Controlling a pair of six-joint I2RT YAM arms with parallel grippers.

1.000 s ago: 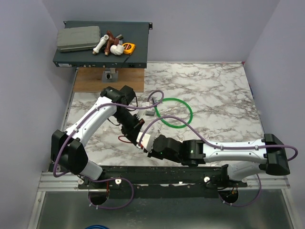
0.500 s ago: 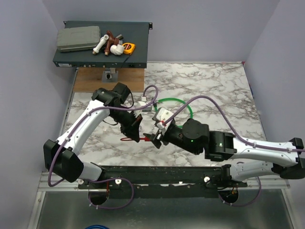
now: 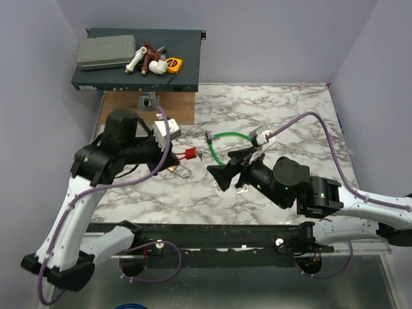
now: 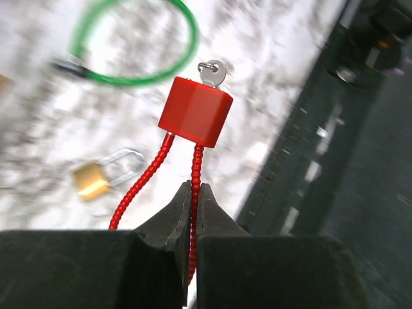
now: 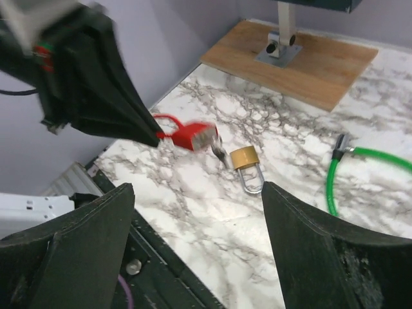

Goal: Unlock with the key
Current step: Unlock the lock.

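- One dark rack unit (image 3: pixel 187 74) stands at the far left corner. It carries one grey case (image 3: pixel 106 53), a cluster of pipe fittings (image 3: pixel 147 58) and one yellow tape measure (image 3: pixel 174 63). Only the top view takes these in.
- One wooden board (image 5: pixel 290 61) lies in front of the rack. It shows in the top and right wrist views, and a corner of it in the left wrist view.
- The left end effector (image 4: pixel 193 192), one of two, is pinched tight on the thin red cable of the single red cable lock (image 4: pixel 195 111). It holds the lock up off the marble worktop (image 3: pixel 290 122).
- One of the keys, small and silvery, sits in the end of the red lock body away from the cable, its round head sticking out. The left wrist view shows this plainly. The right wrist view gives only a grey blur there, and in the top view the key is small but can be made out.
- One brass padlock (image 5: pixel 244 158) with a silver shackle lies flat on the worktop, near the hanging red lock.
- One green cable loop (image 3: pixel 232 134) lies on the marble, partly hidden by the right arm in the top view.
- The right end effector (image 5: pixel 196 187) hangs above the worktop facing the left one, its fingers spread wide with nothing between them.
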